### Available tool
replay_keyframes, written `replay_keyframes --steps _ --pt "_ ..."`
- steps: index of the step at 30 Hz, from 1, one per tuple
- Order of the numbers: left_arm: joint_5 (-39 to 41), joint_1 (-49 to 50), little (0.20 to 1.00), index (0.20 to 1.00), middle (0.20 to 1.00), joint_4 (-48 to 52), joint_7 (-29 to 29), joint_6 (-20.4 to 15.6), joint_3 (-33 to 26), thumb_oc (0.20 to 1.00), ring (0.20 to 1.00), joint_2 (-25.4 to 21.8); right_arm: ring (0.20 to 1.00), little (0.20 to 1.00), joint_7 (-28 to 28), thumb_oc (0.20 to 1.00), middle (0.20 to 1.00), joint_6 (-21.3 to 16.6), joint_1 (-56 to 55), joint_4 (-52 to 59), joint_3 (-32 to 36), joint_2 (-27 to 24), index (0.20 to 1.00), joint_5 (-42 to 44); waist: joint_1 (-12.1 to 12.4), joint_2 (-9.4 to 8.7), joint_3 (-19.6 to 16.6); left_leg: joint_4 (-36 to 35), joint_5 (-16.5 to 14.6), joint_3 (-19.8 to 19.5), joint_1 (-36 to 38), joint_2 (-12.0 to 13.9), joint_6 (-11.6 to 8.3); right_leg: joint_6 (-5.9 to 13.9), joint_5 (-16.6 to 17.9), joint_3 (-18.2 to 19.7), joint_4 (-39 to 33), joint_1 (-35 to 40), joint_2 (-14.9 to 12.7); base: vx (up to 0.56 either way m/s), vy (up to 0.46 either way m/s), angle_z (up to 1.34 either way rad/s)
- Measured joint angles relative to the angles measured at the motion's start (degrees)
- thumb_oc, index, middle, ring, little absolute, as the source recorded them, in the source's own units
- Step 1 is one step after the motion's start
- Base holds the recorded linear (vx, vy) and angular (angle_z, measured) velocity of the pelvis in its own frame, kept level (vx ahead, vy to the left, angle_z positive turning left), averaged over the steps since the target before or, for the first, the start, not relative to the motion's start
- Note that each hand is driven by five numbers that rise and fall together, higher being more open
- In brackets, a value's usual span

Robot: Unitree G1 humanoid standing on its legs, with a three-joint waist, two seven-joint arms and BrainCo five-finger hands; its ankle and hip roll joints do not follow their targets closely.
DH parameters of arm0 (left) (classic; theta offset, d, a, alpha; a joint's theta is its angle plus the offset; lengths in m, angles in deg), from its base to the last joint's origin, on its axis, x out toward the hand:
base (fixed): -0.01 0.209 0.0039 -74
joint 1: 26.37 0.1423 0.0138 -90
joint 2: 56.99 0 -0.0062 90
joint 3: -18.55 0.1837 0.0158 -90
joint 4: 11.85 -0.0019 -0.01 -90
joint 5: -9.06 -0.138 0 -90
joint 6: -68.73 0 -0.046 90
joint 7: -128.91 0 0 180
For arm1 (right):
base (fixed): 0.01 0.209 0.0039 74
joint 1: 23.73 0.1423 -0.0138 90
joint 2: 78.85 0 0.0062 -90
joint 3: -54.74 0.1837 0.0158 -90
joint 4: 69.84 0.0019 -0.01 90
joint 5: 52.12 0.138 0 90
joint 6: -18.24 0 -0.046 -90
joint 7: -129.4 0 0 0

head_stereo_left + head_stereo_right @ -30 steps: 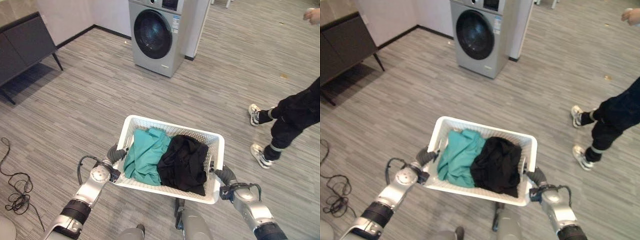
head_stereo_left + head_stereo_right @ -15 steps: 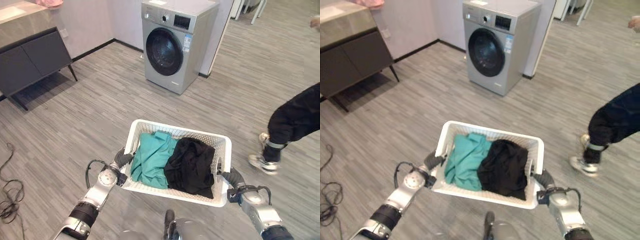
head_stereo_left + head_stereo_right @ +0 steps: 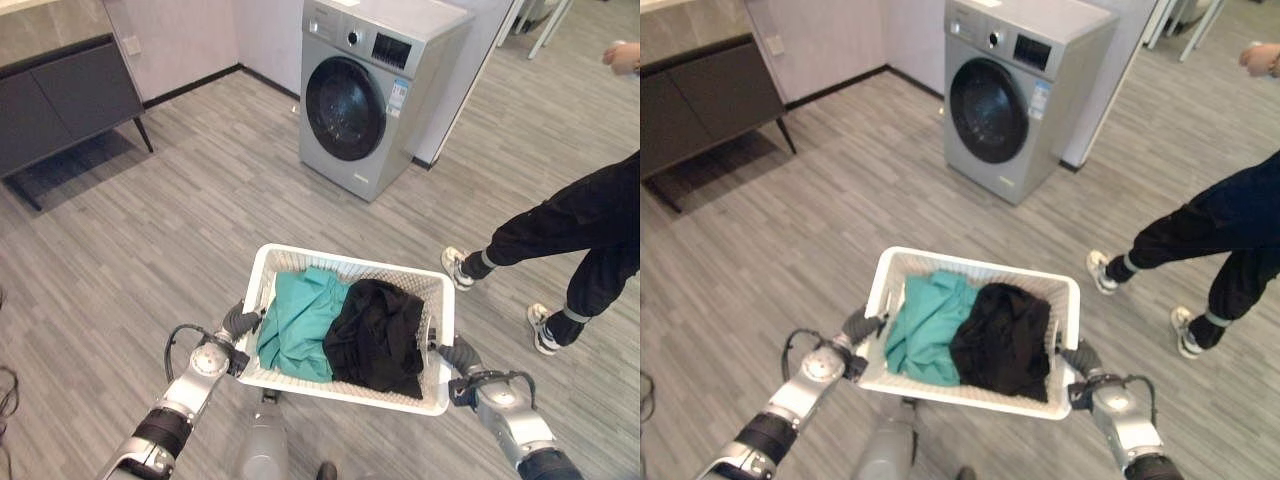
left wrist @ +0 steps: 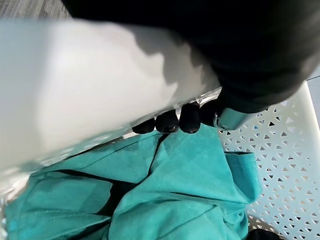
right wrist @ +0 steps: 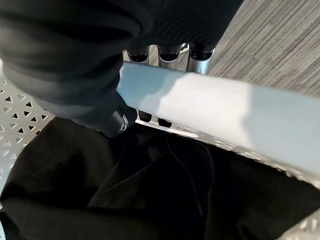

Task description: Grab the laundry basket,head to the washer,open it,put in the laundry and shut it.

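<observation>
White perforated laundry basket (image 3: 436, 300): rigid, light; clothes soft, loose. Left robot hand (image 3: 240, 321) at 9 o'clock rim, right robot hand (image 3: 458, 354) at 3 o'clock, fingers curled over rim. Washer (image 3: 375, 95) at 12 o'clock.

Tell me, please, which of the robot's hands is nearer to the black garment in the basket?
Right. The right hand grips the basket rim beside the black garment; the left hand grips the opposite rim, beside the teal garment.
</observation>
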Motion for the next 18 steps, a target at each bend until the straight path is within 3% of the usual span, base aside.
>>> replay_keyframes --steps 1,3,5,7,8,9,11,12,14,17,18 --pt "0.2 0.1 0.200 0.200 0.200 0.0 0.0 0.0 0.0 0.200 0.200 -0.8 0.200 0.200 0.0 0.200 0.200 0.0 0.0 0.0 -0.1 0.6 0.200 0.0 0.5 -1.26 -0.1 0.9 1.0 0.5 0.5 -1.5 0.19 1.24 -1.6 1.4 1.6 0.0 -1.8 0.48 0.299 -0.65" --pt "0.5 -0.2 0.200 0.200 0.200 -0.1 0.1 0.0 0.2 0.200 0.200 -1.0 0.200 0.200 0.1 0.200 0.200 0.0 0.0 -0.2 -0.1 0.9 0.200 0.0 0.9 -1.93 -0.3 4.9 1.1 1.7 0.7 -4.0 1.64 2.66 -2.4 2.7 6.1 -0.3 -4.8 0.35 0.249 -0.53" --pt "0.5 -0.4 0.200 0.200 0.200 0.0 0.3 -0.1 0.5 0.200 0.200 -0.9 0.200 0.200 0.1 0.200 0.200 -0.1 -1.5 0.0 0.2 1.4 0.200 0.1 0.3 -2.52 -0.6 5.4 -2.1 3.2 4.1 -6.6 4.73 4.10 -2.4 2.6 15.5 -1.9 -7.7 0.44 0.338 -0.23" --pt "0.4 -1.1 0.200 0.200 0.200 -0.3 0.1 0.0 0.4 0.200 0.200 -1.1 0.200 0.200 0.0 0.200 0.200 -0.3 -1.8 -0.1 1.3 2.9 0.200 0.5 -0.7 -3.05 -0.9 5.6 -4.3 3.6 7.0 -9.5 6.95 7.46 -1.8 2.8 36.5 -10.9 -11.8 0.27 0.202 0.03" --pt "0.3 -1.3 0.200 0.200 0.200 -0.2 0.1 0.0 0.6 0.200 0.200 -1.1 0.200 0.200 0.0 0.200 0.200 -0.3 -2.0 -0.2 1.7 3.2 0.200 0.7 -0.9 -3.26 -1.0 5.9 -5.6 3.3 7.7 -10.5 7.59 8.18 -0.6 3.1 40.2 -12.5 -12.7 0.18 0.136 0.27" --pt "0.2 -1.3 0.200 0.200 0.200 -0.1 0.2 0.0 0.7 0.200 0.200 -1.6 0.200 0.200 0.0 0.200 0.200 -0.3 -2.0 -0.3 1.6 3.4 0.200 0.9 -0.9 -3.49 -1.1 5.7 -5.2 3.1 8.9 -11.3 7.00 8.23 -0.1 3.0 44.1 -14.8 -13.9 0.32 0.184 0.23" --pt "0.2 -1.3 0.200 0.200 0.200 0.5 0.3 0.0 0.6 0.200 0.200 -2.6 0.200 0.200 0.0 0.200 0.200 -0.4 -1.7 -0.2 1.5 3.9 0.200 1.0 -0.3 -3.29 -1.0 6.7 -7.9 3.0 10.3 -11.5 8.91 8.79 0.6 2.1 46.3 -17.5 -15.2 0.39 0.153 0.00" --pt "0.2 -0.7 0.200 0.200 0.200 0.6 0.3 0.1 0.4 0.200 0.200 -3.2 0.200 0.200 0.0 0.200 0.200 -0.4 -1.6 -0.5 1.5 4.6 0.200 1.0 0.1 -3.07 -0.8 6.4 -8.6 3.3 12.1 -11.6 9.05 7.90 -0.3 -2.2 46.1 -18.6 -18.3 0.34 -0.002 -0.21" --pt "0.2 -0.3 0.200 0.200 0.200 1.6 0.5 0.1 0.3 0.200 0.200 -3.5 0.200 0.200 0.1 0.200 0.200 -0.4 -1.9 -0.2 1.4 4.7 0.200 1.0 -0.2 -0.99 -0.7 5.0 -9.4 2.5 14.8 -10.0 9.11 6.91 -0.8 -7.1 37.9 -20.2 -19.2 0.35 -0.061 -0.02" --pt "0.2 -0.3 0.200 0.200 0.200 2.2 0.5 0.0 0.3 0.200 0.200 -3.6 0.200 0.200 0.2 0.200 0.200 -0.7 -1.9 -0.5 1.6 4.6 0.200 1.2 -0.9 -0.87 -0.8 4.0 -10.7 1.3 16.2 -9.6 7.02 8.44 1.6 -7.9 22.4 -23.9 -18.8 0.27 -0.169 0.23" --pt "0.0 -0.3 0.200 0.200 0.200 2.1 0.5 0.0 0.3 0.200 0.200 -3.1 0.200 0.200 0.2 0.200 0.200 -1.0 -1.9 -1.2 1.7 4.6 0.200 1.2 -2.1 -0.87 -1.0 3.7 -10.9 -0.4 16.4 -9.5 6.85 9.68 4.9 -5.3 13.0 -23.5 -17.5 0.17 -0.103 0.48"
